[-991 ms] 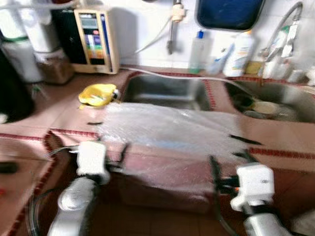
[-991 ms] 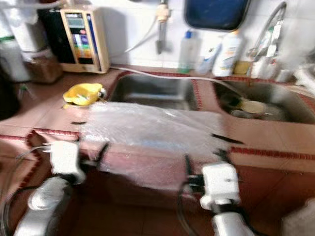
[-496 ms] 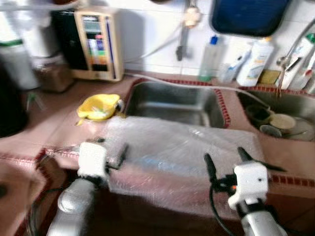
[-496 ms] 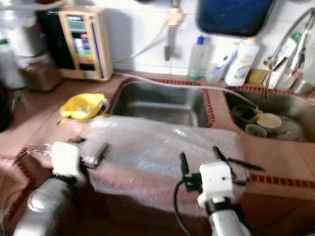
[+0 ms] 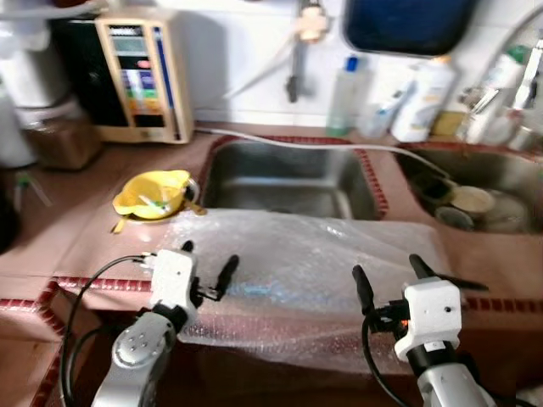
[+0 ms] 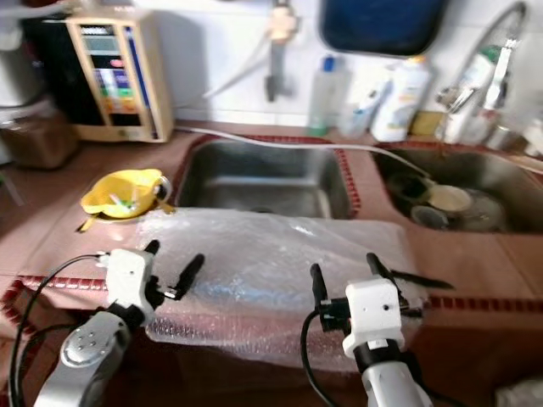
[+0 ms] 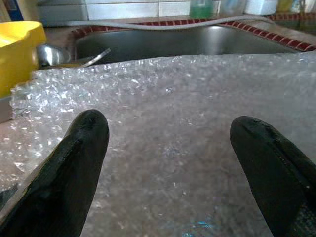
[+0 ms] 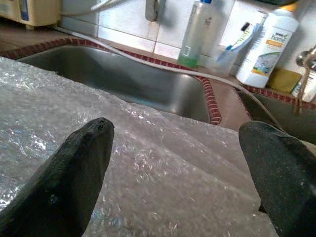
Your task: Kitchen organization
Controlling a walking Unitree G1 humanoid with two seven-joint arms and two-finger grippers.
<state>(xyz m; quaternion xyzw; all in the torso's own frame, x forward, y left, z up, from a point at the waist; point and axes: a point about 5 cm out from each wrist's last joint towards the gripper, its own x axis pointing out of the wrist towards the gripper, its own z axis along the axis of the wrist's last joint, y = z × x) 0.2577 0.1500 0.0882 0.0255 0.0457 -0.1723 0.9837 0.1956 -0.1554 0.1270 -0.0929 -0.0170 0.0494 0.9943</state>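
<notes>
Lying across the front edge of a reddish counter (image 5: 76, 246), a bubble wrap sheet (image 5: 305, 263) spreads just before a steel sink (image 5: 288, 174) and droops over the edge. Both grippers hover over its near edge, fingers spread, grasping nothing: left gripper (image 5: 208, 270) by the sheet's left end, right gripper (image 5: 390, 275) toward its right. A yellow bowl (image 5: 153, 193) sits beside the sheet's left corner.
</notes>
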